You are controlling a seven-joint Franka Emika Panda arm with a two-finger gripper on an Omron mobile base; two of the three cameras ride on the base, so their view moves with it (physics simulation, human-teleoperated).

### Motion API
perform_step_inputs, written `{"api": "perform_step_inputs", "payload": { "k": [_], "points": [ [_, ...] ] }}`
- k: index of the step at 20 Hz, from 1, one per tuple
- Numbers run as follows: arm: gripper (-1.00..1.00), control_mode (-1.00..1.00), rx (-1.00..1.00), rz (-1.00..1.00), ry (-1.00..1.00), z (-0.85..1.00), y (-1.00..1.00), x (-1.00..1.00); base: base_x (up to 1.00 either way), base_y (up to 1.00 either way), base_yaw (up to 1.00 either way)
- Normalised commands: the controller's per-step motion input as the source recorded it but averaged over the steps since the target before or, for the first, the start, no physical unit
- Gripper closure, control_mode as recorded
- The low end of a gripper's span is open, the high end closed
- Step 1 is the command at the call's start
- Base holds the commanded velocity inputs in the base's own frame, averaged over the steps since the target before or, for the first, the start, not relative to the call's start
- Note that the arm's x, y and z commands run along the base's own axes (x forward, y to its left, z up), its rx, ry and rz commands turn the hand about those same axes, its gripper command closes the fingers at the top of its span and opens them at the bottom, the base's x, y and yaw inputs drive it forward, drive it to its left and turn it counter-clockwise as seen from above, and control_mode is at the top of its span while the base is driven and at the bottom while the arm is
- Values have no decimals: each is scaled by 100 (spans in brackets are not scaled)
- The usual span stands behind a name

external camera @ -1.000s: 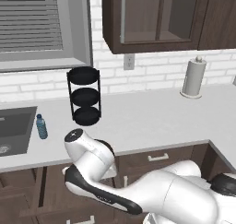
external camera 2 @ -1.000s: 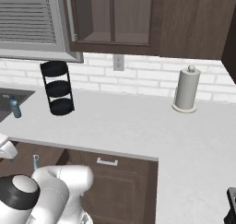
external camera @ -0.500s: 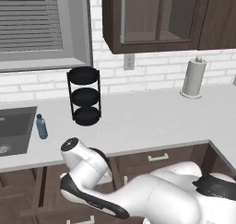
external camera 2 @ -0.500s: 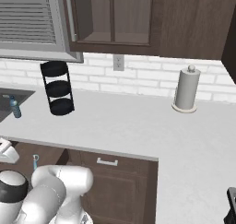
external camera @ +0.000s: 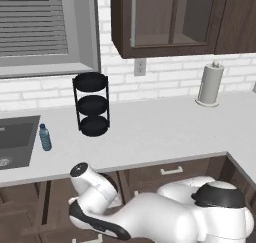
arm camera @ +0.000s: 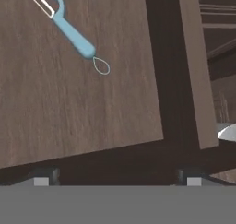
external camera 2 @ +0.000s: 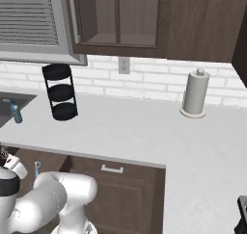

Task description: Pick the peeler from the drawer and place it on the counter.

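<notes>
From the hand view, the peeler (arm camera: 64, 27) lies in the drawer (arm camera: 92, 108), jaws spread, empty.

You've got the peeler (arm camera: 64, 26) upper left on the drawer (arm camera: 69, 108) floor; worktop (external camera: 150, 132) carries rack (external camera: 91, 104), bottle (external camera: 45, 137), paper towel (external camera: 210, 84).

Two base views flank the counter (external camera: 150, 132); hand view looks close into the drawer (arm camera: 69, 112).

Paper towel roll (external camera 2: 195, 93) on counter (external camera 2: 144, 132)
</notes>
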Motion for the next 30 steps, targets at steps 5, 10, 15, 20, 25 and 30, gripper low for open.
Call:
{"api": "perform_step_inputs", "payload": {
  "k": [5, 10, 15, 20, 25, 30],
  "points": [
    [-100, -100, 4, 4, 9, -47, 0, 0, 0, 0, 0],
    [-100, -100, 6, 3, 8, -22, 0, -10, 0, 0, 0],
    [-100, -100, 3, 0, 10, -6, 0, -70, 0, 0, 0],
    [-100, -100, 0, 0, 9, 0, 0, -100, 0, 0, 0],
    [-100, -100, 0, -2, 11, 0, 0, -100, 0, 0, 0],
    [-100, -100, -6, 0, -2, 12, 0, -52, 0, 0, 0]
  ]
}}
